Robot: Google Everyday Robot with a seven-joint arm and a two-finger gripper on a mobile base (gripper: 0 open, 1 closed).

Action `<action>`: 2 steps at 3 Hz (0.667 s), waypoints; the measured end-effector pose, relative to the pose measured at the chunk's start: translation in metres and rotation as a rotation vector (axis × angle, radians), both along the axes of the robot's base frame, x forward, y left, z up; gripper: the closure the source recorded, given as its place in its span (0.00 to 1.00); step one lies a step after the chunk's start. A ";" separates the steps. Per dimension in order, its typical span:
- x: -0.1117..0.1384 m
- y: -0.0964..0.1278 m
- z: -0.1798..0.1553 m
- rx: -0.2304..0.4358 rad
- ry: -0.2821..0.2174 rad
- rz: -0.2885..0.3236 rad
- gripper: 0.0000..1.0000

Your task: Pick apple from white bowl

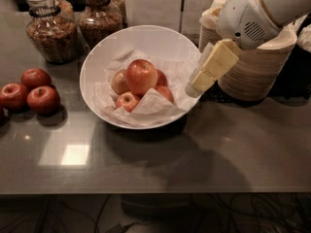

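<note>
Gripper [195, 85] nr smooth white bowl [155, 39] rim (round, streaky apple [141, 75] inside)

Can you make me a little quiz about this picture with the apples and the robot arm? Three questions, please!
1. True or false: the gripper is touching the apple, the biggest one in the white bowl.
2. How many dark red apples show whole on the table, left of the bowl?
3. What stands behind the bowl on the left? A) glass jars B) a kettle C) books

Key:
1. False: the gripper hovers by the bowl's right rim, apart from the apple.
2. Three.
3. A.
</note>
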State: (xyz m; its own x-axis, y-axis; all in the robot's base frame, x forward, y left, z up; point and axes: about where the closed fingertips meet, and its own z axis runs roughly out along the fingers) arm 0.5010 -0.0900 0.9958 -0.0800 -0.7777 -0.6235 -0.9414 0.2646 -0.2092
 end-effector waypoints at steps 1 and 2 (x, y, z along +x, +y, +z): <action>0.012 0.036 0.016 0.123 0.023 0.043 0.00; 0.011 0.037 0.017 0.126 0.022 0.047 0.00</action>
